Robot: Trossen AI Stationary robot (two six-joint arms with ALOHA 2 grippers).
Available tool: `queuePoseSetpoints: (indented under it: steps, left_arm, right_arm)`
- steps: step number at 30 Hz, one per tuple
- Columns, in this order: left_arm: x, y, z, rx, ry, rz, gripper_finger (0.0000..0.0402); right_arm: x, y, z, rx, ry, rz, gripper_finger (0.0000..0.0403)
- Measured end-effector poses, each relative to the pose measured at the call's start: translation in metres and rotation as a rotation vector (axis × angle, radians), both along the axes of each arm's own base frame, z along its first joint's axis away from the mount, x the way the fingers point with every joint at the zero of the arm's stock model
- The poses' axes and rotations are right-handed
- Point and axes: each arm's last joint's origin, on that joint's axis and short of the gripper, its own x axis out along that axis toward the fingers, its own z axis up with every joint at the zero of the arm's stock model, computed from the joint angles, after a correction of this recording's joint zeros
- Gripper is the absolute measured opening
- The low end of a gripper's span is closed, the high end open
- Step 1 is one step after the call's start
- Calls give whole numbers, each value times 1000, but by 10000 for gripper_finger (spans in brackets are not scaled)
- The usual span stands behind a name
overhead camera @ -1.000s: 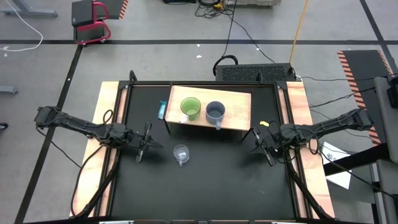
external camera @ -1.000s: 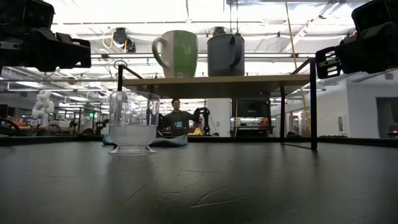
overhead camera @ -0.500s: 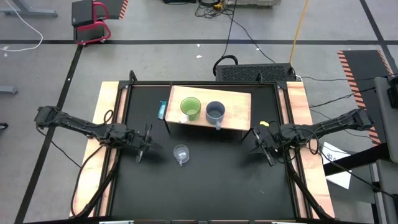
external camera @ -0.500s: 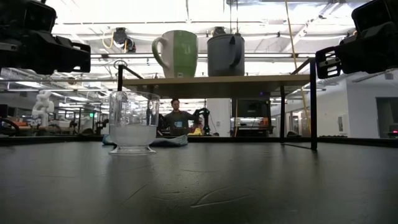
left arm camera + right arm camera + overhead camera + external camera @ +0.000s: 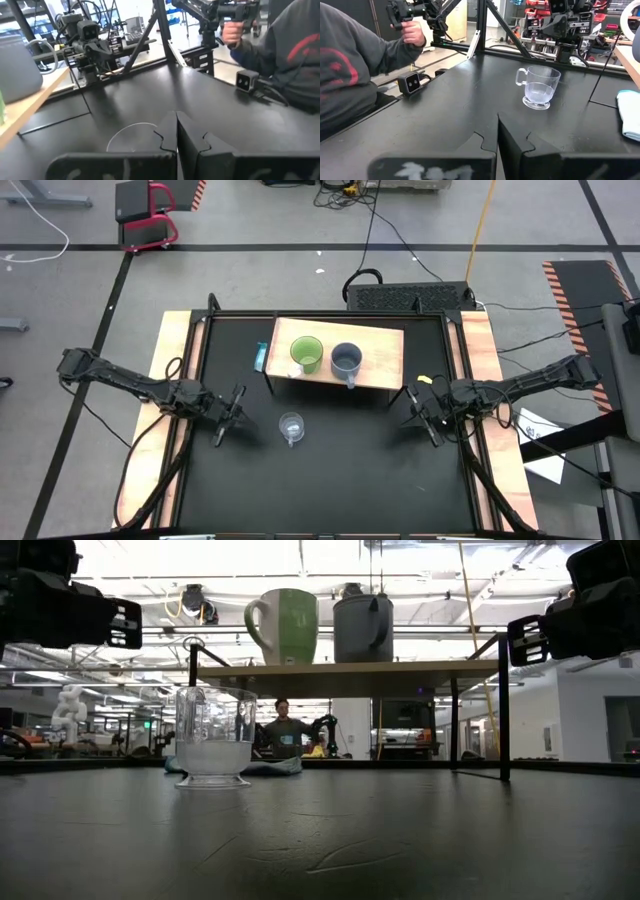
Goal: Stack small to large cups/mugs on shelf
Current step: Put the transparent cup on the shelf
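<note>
My black tabletop (image 5: pixel 330 470) carries a low tan wooden shelf (image 5: pixel 385 355) on dark legs at its far middle. On the shelf stand a lime-green mug (image 5: pixel 306 355) and, just right of it, a grey-blue mug (image 5: pixel 346 360). A clear glass cup (image 5: pixel 291 426) sits on the tabletop, nearer than the shelf. A light-blue cloth (image 5: pixel 261 357) lies just left of the shelf.

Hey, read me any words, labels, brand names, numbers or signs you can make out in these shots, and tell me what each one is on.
None can be read.
Lime-green mug, grey-blue mug and clear glass cup: no print shows on them.
Person's grey sleeve: a red mark, no legible letters.
Papers on the floor beside the table: too small to read.
</note>
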Motion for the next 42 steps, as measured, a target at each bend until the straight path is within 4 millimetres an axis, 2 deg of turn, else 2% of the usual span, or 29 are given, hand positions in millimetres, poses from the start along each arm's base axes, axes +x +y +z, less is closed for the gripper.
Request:
queuePoseSetpoints:
  steps: [9,16,23,27,33,42]
  left_arm:
    - [0,-1,4,-48,-27,-27,1]
    - [0,-5,3,-9,-34,-173,1]
    - [6,-5,0,-5,-27,-140,1]
    - [11,-3,2,-57,-39,-6,1]
    - [37,-8,20,-124,25,54,0]
    - [94,-33,36,-21,276,182,0]
  right_arm:
    - [0,0,0,-17,-7,2,0]
    - [0,0,0,-12,-6,2,0]
    - [0,0,0,-11,-5,2,0]
    - [0,0,0,-15,-7,2,0]
    - [0,0,1,-15,-15,2,0]
    - [0,0,0,-16,-11,2,0]
